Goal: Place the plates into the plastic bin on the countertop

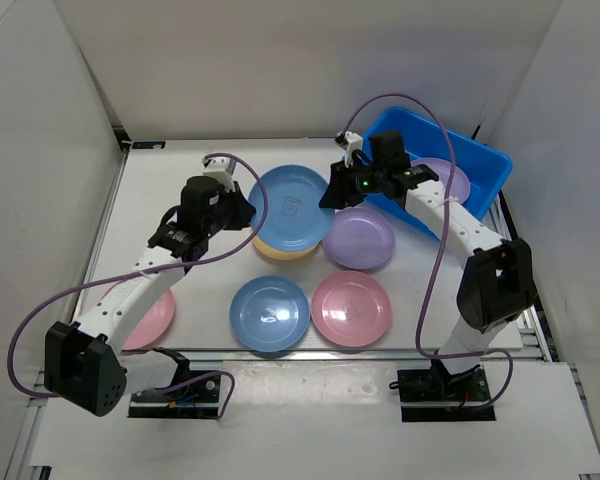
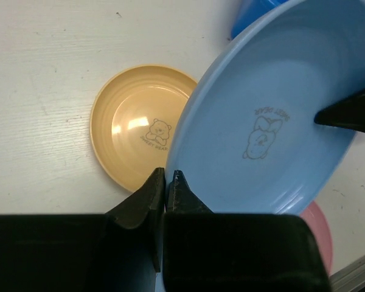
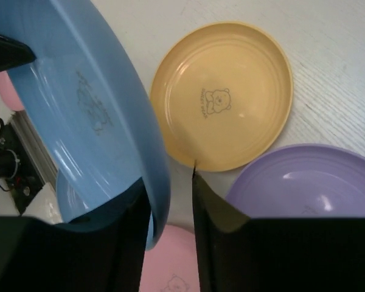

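The left gripper (image 2: 169,177) is clenched on the near rim of a blue plate (image 2: 274,121), fingertips pressed together over the edge. The plate hangs tilted above the bench (image 1: 170,180). On the opposite rim the right gripper (image 3: 169,182) straddles the edge with its jaws apart. A sliver of gap shows between the plate and one finger, so it is not clamped.

From overhead, both sets of fingertips are largely hidden by the wrists and the plate. An orange plate (image 3: 222,97) lies flat directly under the lifted plate and is mostly covered in the overhead view. Just beside it sits a purple plate (image 1: 360,238), cut off in the right wrist view.

Both arms reach forward with elbows bent, wrists turned inward to meet at the plate. A second purple plate (image 1: 450,180) lies in the blue bin (image 1: 490,150), partly behind the right arm. A pink plate (image 1: 155,312) is half hidden under the left arm.
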{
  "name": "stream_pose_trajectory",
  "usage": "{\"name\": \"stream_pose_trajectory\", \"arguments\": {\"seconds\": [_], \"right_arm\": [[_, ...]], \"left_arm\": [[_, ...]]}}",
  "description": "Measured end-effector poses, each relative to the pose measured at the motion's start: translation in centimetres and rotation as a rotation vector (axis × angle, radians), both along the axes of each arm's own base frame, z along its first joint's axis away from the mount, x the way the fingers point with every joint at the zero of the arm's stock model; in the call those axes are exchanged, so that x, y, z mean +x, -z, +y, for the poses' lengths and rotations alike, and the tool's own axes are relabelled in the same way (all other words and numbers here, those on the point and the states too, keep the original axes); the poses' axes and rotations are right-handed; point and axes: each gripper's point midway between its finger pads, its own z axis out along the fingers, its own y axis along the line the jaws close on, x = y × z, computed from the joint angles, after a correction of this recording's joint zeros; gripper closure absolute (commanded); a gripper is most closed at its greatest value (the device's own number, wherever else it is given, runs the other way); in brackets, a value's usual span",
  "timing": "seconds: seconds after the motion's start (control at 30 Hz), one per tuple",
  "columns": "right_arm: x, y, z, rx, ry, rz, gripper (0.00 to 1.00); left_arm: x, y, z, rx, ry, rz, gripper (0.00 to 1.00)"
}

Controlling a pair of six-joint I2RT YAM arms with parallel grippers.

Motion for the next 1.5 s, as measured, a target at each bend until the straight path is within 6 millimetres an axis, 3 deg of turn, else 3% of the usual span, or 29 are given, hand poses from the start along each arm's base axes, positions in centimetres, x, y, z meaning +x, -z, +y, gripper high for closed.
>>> {"name": "stream_pose_trajectory", "arguments": {"seconds": [0.03,0.07,0.1,0.13,0.17,0.23,0.27,0.37,0.47,0.6,0.7,0.77,0.87,1.0,1.2,1.3,1.5], "right_arm": [[-0.1,0.0,0.1,0.005,0.001,0.01,0.75],[-0.2,0.0,0.3,0.009,-0.004,0.014,0.96],[-0.3,0.0,0.4,0.011,-0.011,0.012,1.0],[-0.2,0.0,0.4,0.008,0.003,0.018,1.0],[-0.2,0.0,0.4,0.012,0.009,0.025,1.0],[0.0,0.1,0.2,0.005,0.024,0.024,1.0],[0.3,0.2,0.0,-0.004,0.045,0.023,1.0],[1.4,0.4,-1.2,-0.034,0.129,0.033,1.0],[4.2,-0.5,-4.8,-0.042,0.293,0.05,1.0],[9.7,-2.7,-15.3,-0.012,0.695,0.079,1.0],[12.1,-3.3,-23.8,0.028,0.98,0.108,1.0],[13.0,-2.8,-28.8,0.045,1.149,0.14,1.0],[13.7,-0.2,-33.9,0.026,1.344,0.212,1.0],[14.0,5.1,-36.4,-0.029,1.476,0.331,0.98],[14.2,11.9,-36.7,-0.09,1.55,0.504,0.96],[14.0,12.5,-36.4,-0.082,1.581,0.538,0.88],[13.7,12.3,-37.4,-0.089,1.648,0.527,0.45]], "left_arm": [[0.0,-0.1,-0.1,0.003,0.004,-0.007,0.9],[0.0,-0.1,-0.1,0.007,0.009,-0.008,0.9],[0.0,0.0,-0.2,0.01,0.012,-0.008,0.9],[0.1,0.0,-0.1,0.014,0.013,-0.008,0.83],[0.2,0.1,-0.1,0.017,0.013,-0.009,0.38],[0.4,0.0,-0.4,0.017,0.021,-0.01,0.05],[0.5,-0.1,-0.5,0.014,0.019,-0.01,0.01],[0.8,-0.5,-0.4,0.011,0.008,-0.015,0.01],[1.0,-0.5,0.3,0.025,-0.036,-0.016,0.01],[0.9,0.1,2.3,0.038,-0.117,0.017,0.01],[0.4,1.0,4.2,0.046,-0.185,0.045,0.01],[-0.2,2.1,5.3,0.057,-0.22,0.07,0.01],[-1.0,3.5,6.3,0.079,-0.25,0.113,0.01],[-1.2,4.0,7.0,0.091,-0.268,0.133,0.01],[-1.0,4.3,7.3,0.101,-0.275,0.139,0.01],[-0.8,4.6,7.3,0.111,-0.273,0.149,0.01],[-0.6,4.9,7.2,0.117,-0.273,0.16,0.01]]}}
